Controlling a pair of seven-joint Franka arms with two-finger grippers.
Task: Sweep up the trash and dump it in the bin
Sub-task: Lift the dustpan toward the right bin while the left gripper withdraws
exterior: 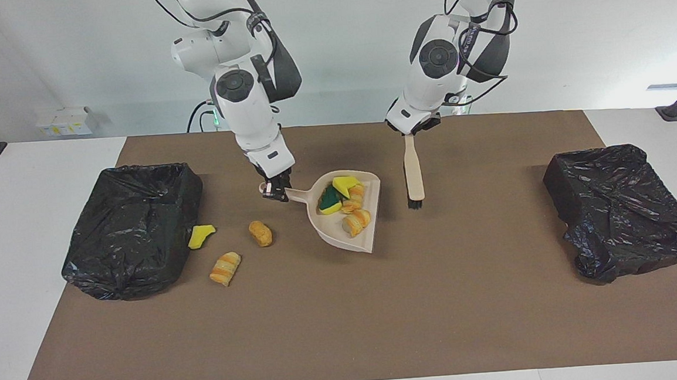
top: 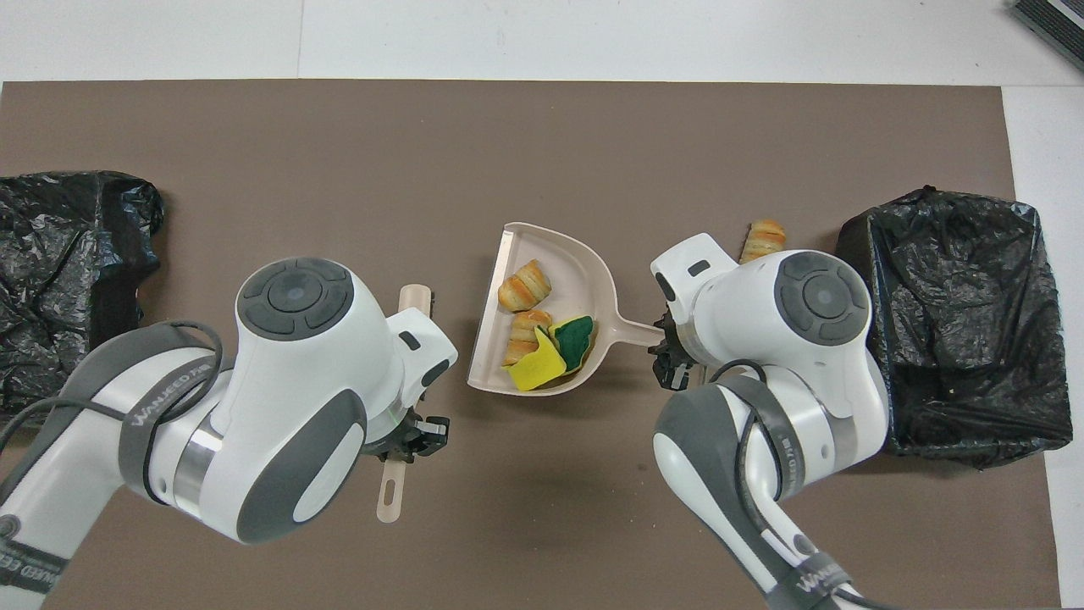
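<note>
Four scraps (exterior: 346,204) in dustpan (exterior: 367,182); three (exterior: 224,244) beside bin (exterior: 132,226).

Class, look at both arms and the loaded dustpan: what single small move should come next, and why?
Probably the right pincer, shut on the dustpan handle, should carry it toward the bin at its end of the table. The pan already holds several scraps, and the left pincer holds the brush clear of it.

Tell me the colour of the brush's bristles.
Black bristles on the beige brush, which hangs from the left gripper; clearest in the facing view.
</note>
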